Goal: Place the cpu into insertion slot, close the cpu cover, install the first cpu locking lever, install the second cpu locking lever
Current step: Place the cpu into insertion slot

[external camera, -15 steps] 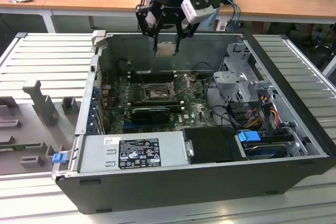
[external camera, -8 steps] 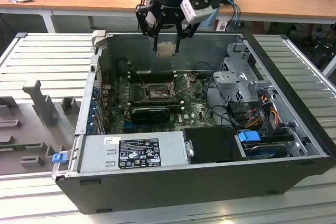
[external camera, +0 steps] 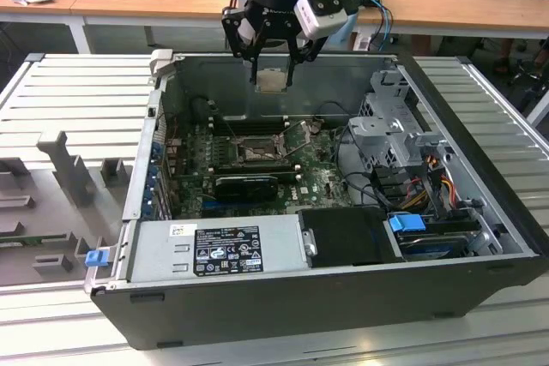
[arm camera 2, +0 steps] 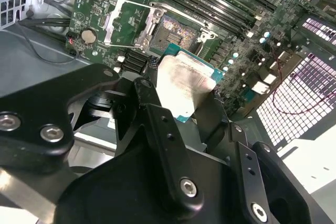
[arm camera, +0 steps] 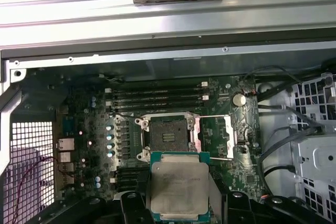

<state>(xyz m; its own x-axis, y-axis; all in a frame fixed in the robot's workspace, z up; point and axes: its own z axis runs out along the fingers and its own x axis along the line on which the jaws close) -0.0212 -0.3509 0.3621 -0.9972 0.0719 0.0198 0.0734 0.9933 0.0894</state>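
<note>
The gripper [external camera: 273, 75], clamped on the cpu [external camera: 273, 83], is being held at the exterior view's upper centre, above the open computer case [external camera: 283, 297]. Mid-frame below, the insertion slot [external camera: 257, 153] is lying empty and the cpu cover [arm camera: 216, 136] is standing flipped open; no step is judged complete.

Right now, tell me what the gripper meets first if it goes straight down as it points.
Probably the open insertion slot, or the board beside it; the held cpu would land first. Depth unclear.
</note>
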